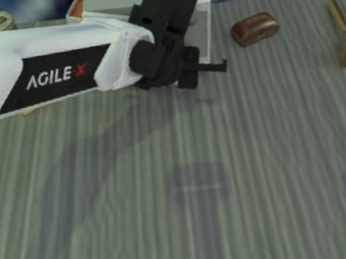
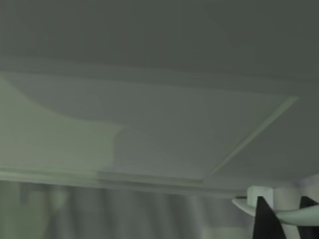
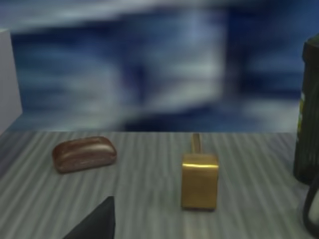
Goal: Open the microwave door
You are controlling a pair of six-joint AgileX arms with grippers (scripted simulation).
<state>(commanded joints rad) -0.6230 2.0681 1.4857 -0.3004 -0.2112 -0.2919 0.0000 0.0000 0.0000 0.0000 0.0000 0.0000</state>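
Microwave door (image 2: 149, 134) facing left gripper (image 1: 219, 66)

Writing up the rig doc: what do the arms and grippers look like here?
Top view: the left arm has a white shell with a black panel reading AGILE X in white, the X red. Its wrist and left gripper are matte black and blocky, with thin straight fingers. No cables show. Of the right arm only a dark pointed finger shows in its own wrist view.
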